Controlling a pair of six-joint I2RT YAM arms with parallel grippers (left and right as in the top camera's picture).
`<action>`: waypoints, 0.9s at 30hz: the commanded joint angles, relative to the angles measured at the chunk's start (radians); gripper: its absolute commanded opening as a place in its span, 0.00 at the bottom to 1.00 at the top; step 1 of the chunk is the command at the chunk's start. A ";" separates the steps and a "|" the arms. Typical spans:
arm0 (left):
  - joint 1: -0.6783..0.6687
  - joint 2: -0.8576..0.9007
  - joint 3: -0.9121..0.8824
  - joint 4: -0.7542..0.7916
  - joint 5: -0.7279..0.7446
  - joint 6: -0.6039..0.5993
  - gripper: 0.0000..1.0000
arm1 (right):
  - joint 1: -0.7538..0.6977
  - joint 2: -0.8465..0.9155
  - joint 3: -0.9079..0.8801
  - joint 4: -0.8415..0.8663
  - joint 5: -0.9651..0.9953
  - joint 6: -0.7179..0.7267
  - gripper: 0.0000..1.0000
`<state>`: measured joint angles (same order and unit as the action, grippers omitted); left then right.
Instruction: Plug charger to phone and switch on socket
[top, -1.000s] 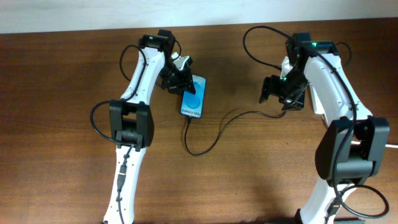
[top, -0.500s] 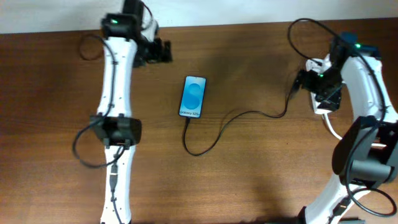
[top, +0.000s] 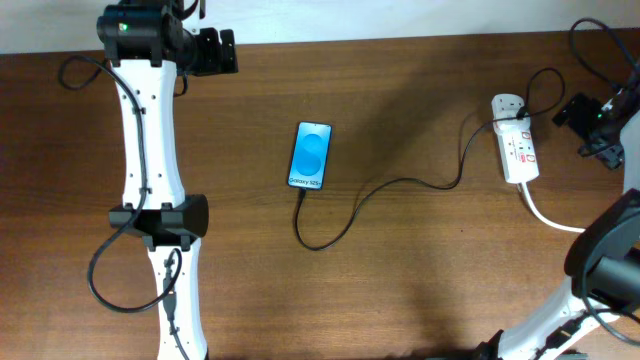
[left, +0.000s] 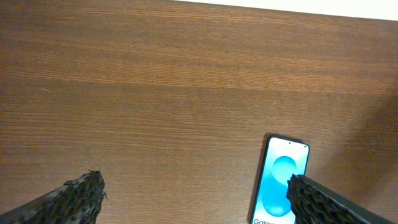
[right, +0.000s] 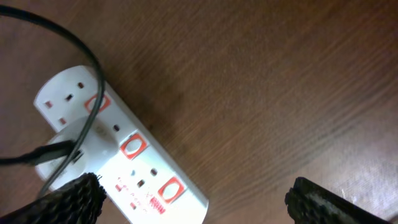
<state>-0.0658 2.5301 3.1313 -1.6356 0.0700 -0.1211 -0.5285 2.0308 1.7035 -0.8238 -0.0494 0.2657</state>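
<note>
Fingers of both arms stood clear of everything in the overhead view. The left gripper (top: 226, 52) hung near the far edge of the table (top: 420, 290), well apart from the phone (top: 311, 155). The right gripper (top: 584, 130) sat just beside the socket (top: 515, 150), not touching it. The charger (top: 400, 183) ran from the phone's lower edge, looped, and reached the socket's far end, so the plugging looked done. The step left, as I judged it, was the switch: press straight down with one tip on the red rocker beside the plug, without dragging the light strip or snagging the charger.

From the left wrist, the fingers (left: 78, 194) were spread wide with nothing between them. The phone lay screen-up just beside the tip at the frame's right.

From the right wrist, the fingers (right: 71, 199) were likewise wide apart and empty. The socket lay near the tip at the frame's left, its white plug (right: 84, 140) seated, the charger curving over it. Whether any of the red switches (right: 132, 146) was on, I could not tell.
</note>
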 joint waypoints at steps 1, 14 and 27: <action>0.005 0.002 0.000 -0.002 -0.015 -0.009 0.99 | 0.005 0.071 0.001 0.027 0.032 -0.054 0.98; 0.003 0.002 0.000 -0.002 -0.015 -0.009 0.99 | 0.005 0.203 0.001 0.114 -0.161 -0.132 0.98; 0.003 0.002 0.000 -0.002 -0.015 -0.009 0.99 | 0.018 0.215 -0.019 0.129 -0.160 -0.131 0.98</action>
<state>-0.0658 2.5301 3.1313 -1.6356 0.0700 -0.1211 -0.5274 2.2139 1.7000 -0.6979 -0.2047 0.1463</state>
